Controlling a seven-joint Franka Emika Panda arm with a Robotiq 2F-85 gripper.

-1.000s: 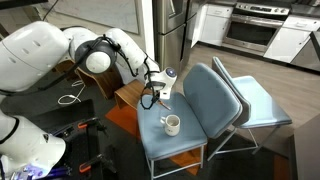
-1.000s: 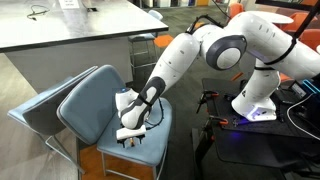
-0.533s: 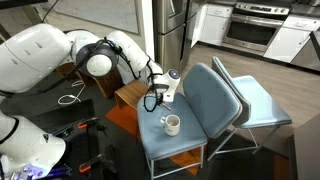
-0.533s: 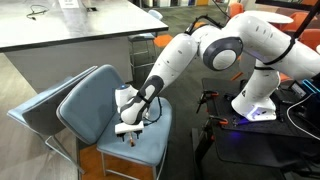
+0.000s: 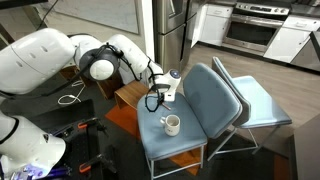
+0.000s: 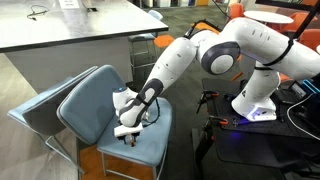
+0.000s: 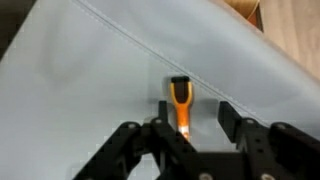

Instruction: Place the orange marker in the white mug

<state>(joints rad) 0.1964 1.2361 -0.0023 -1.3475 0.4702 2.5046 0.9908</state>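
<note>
Claw [image 7: 196,118], wrist view: two dark fingers [image 7: 228,116] enter from the near edge, with the orange marker [image 7: 181,108] between them. The marker lies close against the left finger. A strip of blue cloth shows between it and the right finger, so the jaws stand partly spread. They do not yet pinch the marker. The marker's near end is hidden among the finger links, and its dark-capped end points to the far side. Behind it lies the pale blue padded chair seat [image 7: 80,80], crossed by a slanting seam.

In both exterior views, the claw [image 5: 163,101] [image 6: 127,136] points down over the left part of the seat [image 5: 160,146] [image 6: 152,152], close above the cloth. At this size the marker can only just be made out there. In an exterior view, the white mug [image 5: 172,124] stands upright on the seat, right of the claw and nearer. It is apart from the claw, with its handle to the left. The white robot arm [image 5: 100,58] [image 6: 232,48] reaches in from beyond the seat's edge. A wooden stand [image 5: 130,93] is just left of the seat, under the arm. A blue backrest [image 5: 212,95] rises on the right, with a second blue chair [image 5: 258,105] beyond it. Farthest back are a steel oven [image 5: 255,25] and, in an exterior view, a grey counter [image 6: 70,25].
</note>
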